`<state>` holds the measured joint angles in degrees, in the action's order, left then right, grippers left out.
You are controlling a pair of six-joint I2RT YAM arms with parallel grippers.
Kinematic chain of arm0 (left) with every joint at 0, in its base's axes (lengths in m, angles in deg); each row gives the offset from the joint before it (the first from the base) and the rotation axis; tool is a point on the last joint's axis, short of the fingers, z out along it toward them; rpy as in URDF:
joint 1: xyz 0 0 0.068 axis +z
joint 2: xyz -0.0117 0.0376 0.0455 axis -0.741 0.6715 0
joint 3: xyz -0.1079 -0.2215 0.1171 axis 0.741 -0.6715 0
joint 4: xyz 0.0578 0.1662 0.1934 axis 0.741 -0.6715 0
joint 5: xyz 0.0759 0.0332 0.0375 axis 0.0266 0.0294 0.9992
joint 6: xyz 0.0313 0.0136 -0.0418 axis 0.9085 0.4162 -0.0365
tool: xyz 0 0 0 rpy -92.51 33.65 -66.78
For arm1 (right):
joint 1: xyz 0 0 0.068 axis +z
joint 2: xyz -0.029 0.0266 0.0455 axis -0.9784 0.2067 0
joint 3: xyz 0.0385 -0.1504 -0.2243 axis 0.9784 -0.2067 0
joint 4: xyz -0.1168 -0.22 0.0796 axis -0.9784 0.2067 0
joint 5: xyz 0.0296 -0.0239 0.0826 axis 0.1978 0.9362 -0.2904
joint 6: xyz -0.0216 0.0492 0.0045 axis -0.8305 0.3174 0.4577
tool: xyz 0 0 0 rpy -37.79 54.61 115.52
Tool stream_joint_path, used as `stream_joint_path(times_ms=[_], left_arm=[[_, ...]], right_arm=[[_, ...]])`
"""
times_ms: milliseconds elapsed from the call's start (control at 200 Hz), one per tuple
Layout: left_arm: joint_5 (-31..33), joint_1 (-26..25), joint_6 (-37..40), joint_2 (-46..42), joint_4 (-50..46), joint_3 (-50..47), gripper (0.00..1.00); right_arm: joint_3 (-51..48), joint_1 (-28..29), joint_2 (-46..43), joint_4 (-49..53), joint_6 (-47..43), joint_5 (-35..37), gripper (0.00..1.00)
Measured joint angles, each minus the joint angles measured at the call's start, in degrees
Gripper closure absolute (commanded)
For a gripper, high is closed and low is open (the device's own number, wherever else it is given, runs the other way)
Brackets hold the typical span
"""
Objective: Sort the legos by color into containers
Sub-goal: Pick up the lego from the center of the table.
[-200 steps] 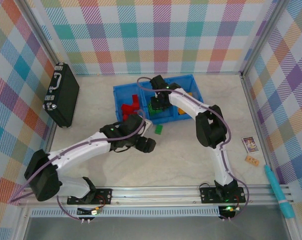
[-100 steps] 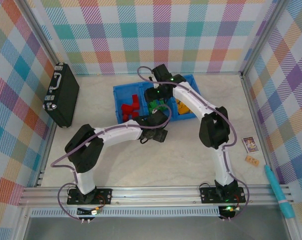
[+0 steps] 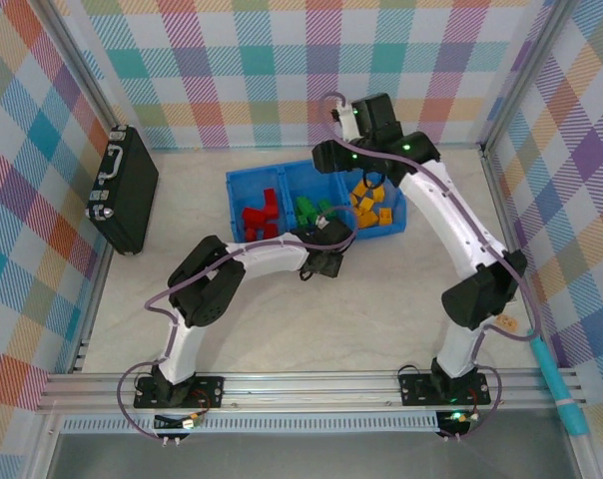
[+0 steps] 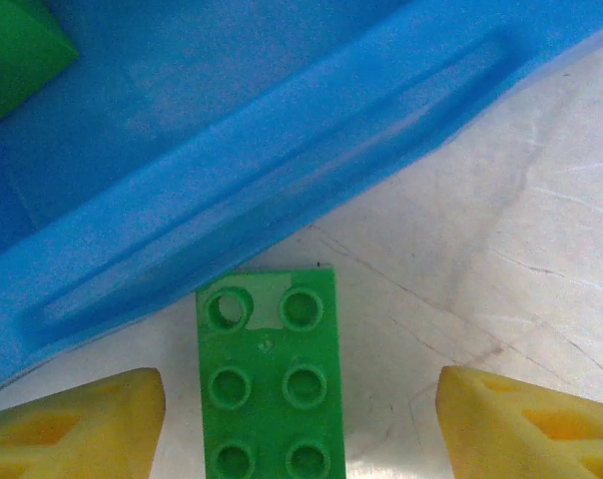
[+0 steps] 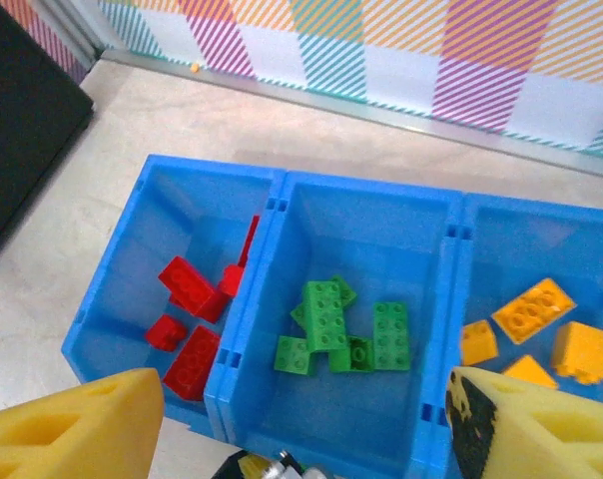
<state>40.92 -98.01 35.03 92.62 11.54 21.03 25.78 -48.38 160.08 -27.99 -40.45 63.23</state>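
Observation:
The blue bin holds red legos in its left container, green legos in the middle one and yellow-orange legos in the right one. One green lego lies studs-up on the table against the bin's front wall. My left gripper is low over it, open, with a yellow finger on each side and small gaps to the brick. My right gripper hangs high above the bin, open and with nothing between its fingers.
A black hard case stands at the far left of the table. A tan tile lies by the right arm's elbow, and a teal tool rests at the right front rail. Patterned walls close in three sides.
The right gripper opened over the middle container and rose up and back. The left arm swung right along the bin's front and came down over the green lego.

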Motion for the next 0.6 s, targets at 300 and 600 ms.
stream_joint_path(times_ms=[300,600], left_arm=[[1.2,-0.3,-2.4,2.0,0.0,1.5,0.62],[1.4,-0.4,-2.8,1.1,-0.5,0.3,0.75]], right_arm=[[-12.7,-0.1,-6.3,0.8,0.8,2.2,0.25],[-20.1,-0.1,-10.4,0.9,2.0,3.1,0.23]])
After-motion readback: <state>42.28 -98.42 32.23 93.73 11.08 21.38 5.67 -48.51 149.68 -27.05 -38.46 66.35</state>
